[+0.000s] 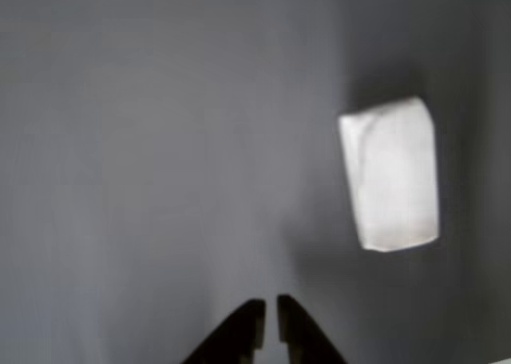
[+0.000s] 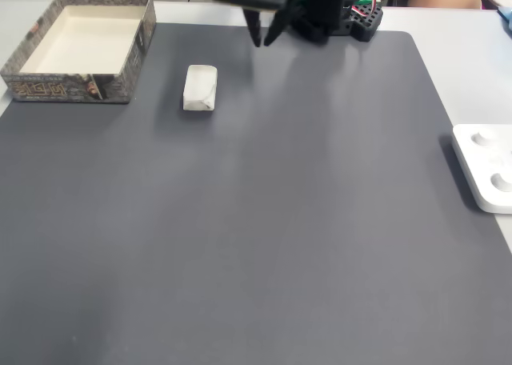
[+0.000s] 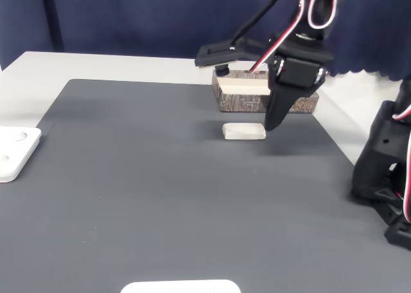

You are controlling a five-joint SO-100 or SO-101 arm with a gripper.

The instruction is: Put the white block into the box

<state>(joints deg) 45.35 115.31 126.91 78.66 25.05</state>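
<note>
The white block (image 2: 199,87) lies flat on the dark grey mat, a short way right of the box (image 2: 64,89) in a fixed view. The box is open-topped, with cream inner walls and a brown speckled rim. In the other fixed view the box (image 3: 237,101) sits behind the block (image 3: 244,132). My gripper (image 2: 264,37) hovers above the mat, right of and beyond the block, with its black fingers nearly together and nothing between them. In the other view the fingertips (image 1: 254,326) rise from the bottom edge, and the block (image 1: 391,176) lies up and to the right of them.
A glossy white device (image 2: 488,169) rests off the mat's right edge, seen on the left in the other fixed view (image 3: 13,151). A flat white panel (image 3: 180,286) pokes in at the near edge. The black arm base (image 3: 385,171) stands at the right.
</note>
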